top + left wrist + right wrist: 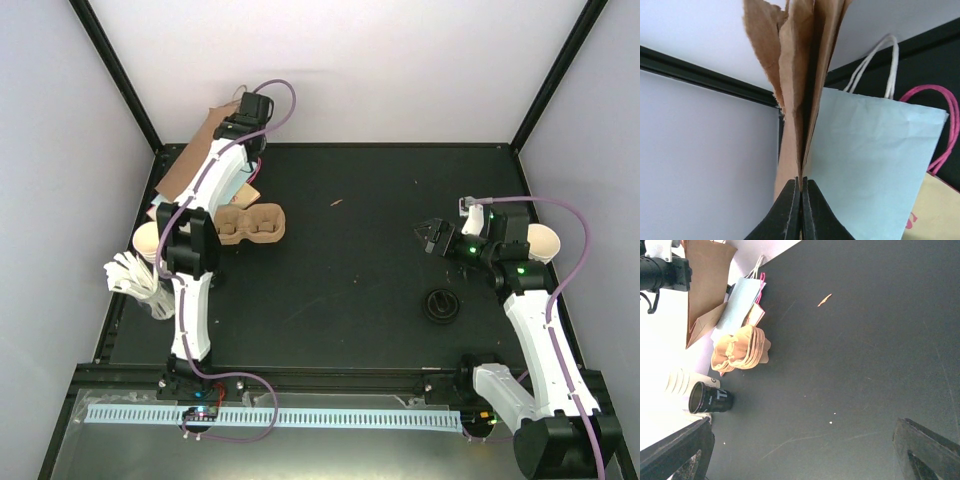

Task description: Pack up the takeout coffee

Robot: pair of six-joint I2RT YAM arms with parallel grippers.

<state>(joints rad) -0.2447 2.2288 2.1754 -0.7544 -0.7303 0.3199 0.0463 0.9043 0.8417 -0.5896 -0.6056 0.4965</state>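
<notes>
Black table (350,280) — left claw (801,182) pinching brown bag (800,75); right claw (435,238) spread; cup (710,399) marked "T".

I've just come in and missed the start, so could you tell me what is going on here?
The left gripper is shut on a brown paper bag at the far left corner of the black table. The right gripper hangs open over the right side, holding nothing, near a round black plastic lid lying on the table. A black paper cup sits by the left edge, not in the bag.
</notes>
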